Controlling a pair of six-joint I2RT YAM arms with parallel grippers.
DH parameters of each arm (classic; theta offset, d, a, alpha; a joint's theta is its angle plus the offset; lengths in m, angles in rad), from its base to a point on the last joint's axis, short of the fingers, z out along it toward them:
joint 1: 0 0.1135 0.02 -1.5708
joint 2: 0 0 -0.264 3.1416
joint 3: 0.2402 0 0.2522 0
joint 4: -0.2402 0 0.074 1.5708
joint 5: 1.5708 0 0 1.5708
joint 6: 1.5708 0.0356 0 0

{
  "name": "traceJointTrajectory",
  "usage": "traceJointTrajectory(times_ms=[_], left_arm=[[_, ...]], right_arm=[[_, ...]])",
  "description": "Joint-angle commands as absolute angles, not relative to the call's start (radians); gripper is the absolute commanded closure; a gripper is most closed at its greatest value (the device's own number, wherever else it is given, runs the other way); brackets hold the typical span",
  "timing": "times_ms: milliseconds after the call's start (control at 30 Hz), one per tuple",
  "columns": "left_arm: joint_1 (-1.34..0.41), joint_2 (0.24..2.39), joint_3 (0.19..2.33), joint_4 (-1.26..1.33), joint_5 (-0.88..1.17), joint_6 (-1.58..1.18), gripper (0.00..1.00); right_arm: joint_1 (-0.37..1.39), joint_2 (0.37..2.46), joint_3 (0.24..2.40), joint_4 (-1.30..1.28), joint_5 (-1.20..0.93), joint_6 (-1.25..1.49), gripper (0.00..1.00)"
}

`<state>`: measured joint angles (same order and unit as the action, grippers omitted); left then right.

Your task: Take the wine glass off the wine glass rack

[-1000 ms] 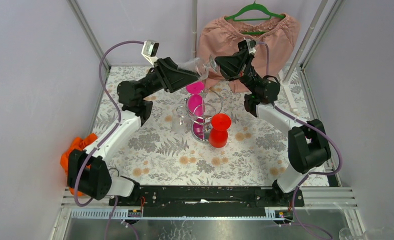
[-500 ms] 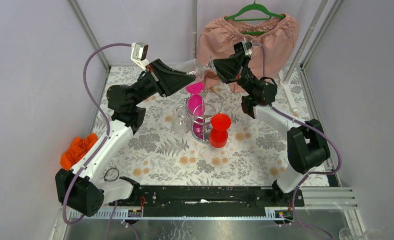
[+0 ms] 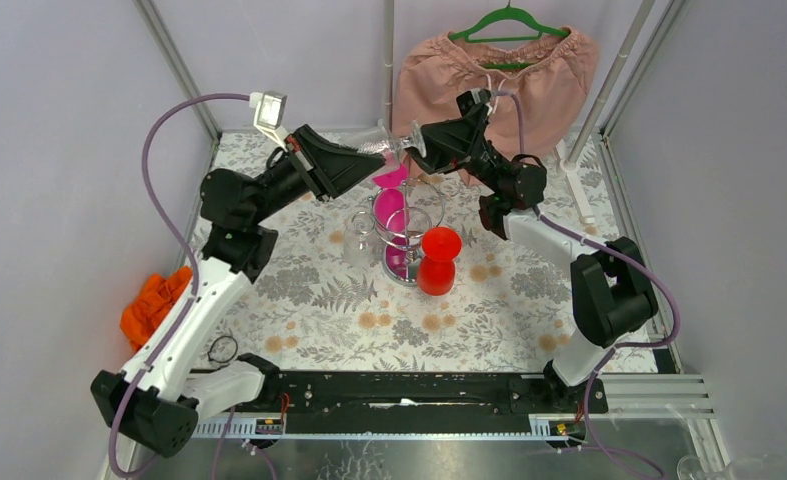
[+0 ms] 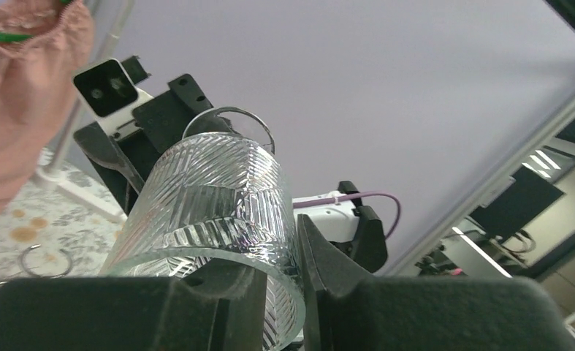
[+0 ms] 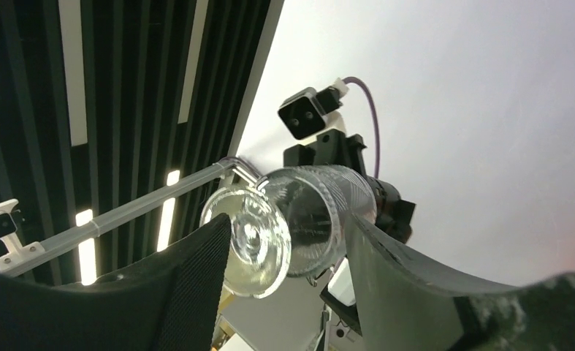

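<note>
The left end effector was clenched on the rim of the wine glass, one finger inside the ribbed bowl and the other outside it. The glass lay on its side in the air above the wine glass rack, clear of its wire rings, with its round foot pointing at the right arm. The right end effector was spread wide, its fingers either side of that foot; the wrist view showed no firm grip. Pink glasses hung on the rack, and a red one sat just beside its base on the floral tabletop.
</note>
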<state>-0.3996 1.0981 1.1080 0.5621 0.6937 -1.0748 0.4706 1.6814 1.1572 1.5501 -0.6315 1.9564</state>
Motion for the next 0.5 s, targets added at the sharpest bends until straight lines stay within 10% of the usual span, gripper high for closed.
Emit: traceJointTrajectory(times_ms=[0,467], left_arm=[[-0.408,1.039,1.214,0.369,0.588,-0.918,1.0],[-0.408,1.103,1.661,-0.498,0.16,-0.604,1.0]], right_arm=[[0.482,1.681,1.156,1.714,-0.67,1.928,0.33],[0.384,1.534,1.016,1.69,-0.688,1.912,0.32]])
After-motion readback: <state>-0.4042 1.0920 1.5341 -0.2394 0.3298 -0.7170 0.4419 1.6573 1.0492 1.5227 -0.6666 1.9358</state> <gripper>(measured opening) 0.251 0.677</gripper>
